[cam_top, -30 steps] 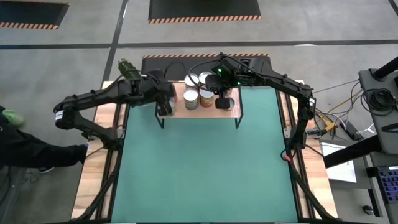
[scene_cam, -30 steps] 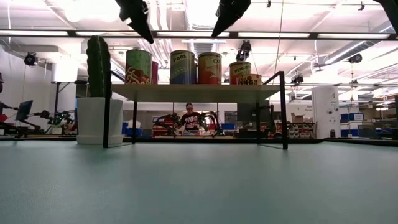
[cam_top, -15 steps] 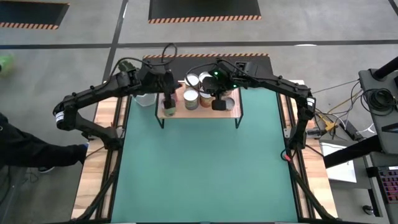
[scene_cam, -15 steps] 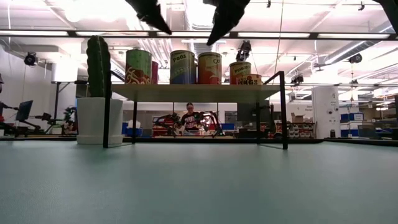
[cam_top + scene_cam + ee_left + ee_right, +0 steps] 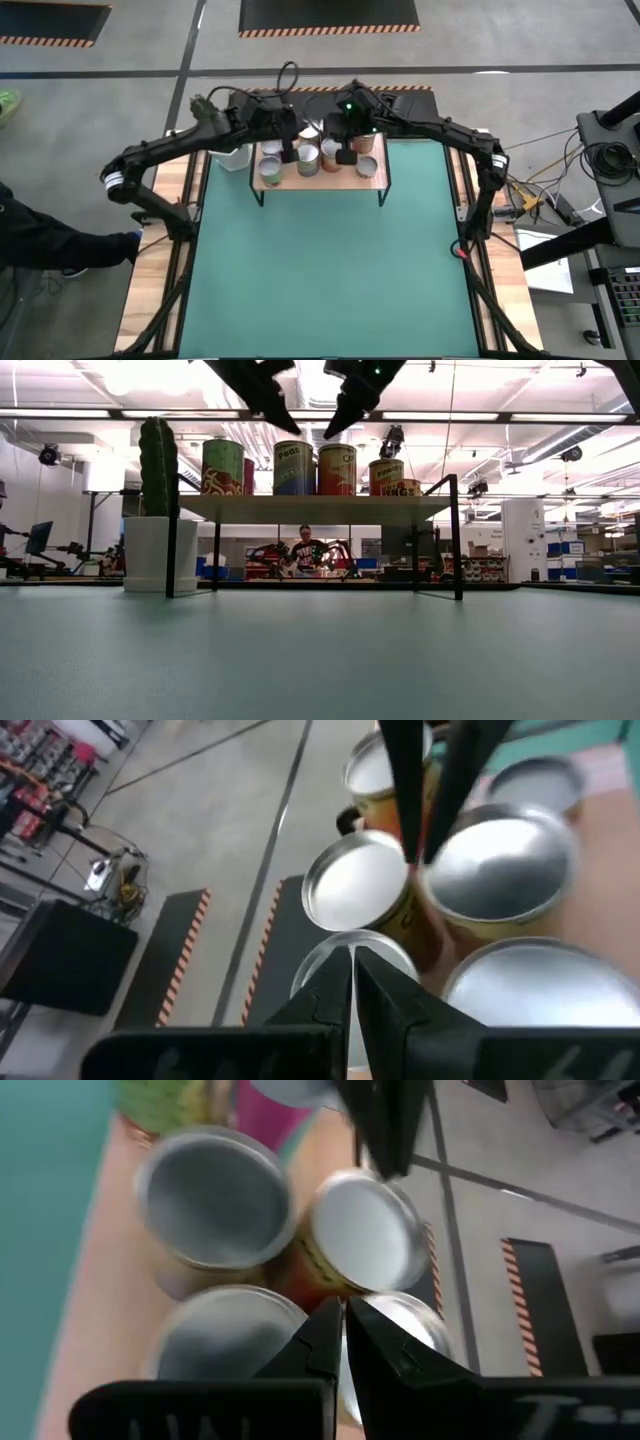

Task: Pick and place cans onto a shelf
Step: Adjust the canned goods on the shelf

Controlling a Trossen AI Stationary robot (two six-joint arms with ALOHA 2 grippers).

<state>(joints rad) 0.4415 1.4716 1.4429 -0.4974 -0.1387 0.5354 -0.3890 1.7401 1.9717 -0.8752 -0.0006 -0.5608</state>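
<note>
Several cans (image 5: 307,160) stand upright, close together, on the light-wood shelf (image 5: 374,182) at the table's far edge; the low view shows them in a row (image 5: 294,468) on the board (image 5: 320,507). My left gripper (image 5: 291,154) is shut and slants down just above the silver tops, left of the middle (image 5: 352,952). My right gripper (image 5: 346,157) is shut too and slants down from the other side (image 5: 343,1308). The two tips point toward each other (image 5: 297,432) (image 5: 328,436), a short gap apart and clear of the cans.
A white pot with a green cactus (image 5: 160,510) stands beside the shelf's left legs. The green mat (image 5: 320,270) stretches from the shelf to the table's near edge. A person stands off the table's left side (image 5: 30,235), and another far behind the shelf (image 5: 305,550).
My left gripper has swung toward the table's right, from the shelf's left end to above the cans, turning as it went. My right gripper has shifted a little toward the left. Both have stayed shut, and the cans have not moved.
</note>
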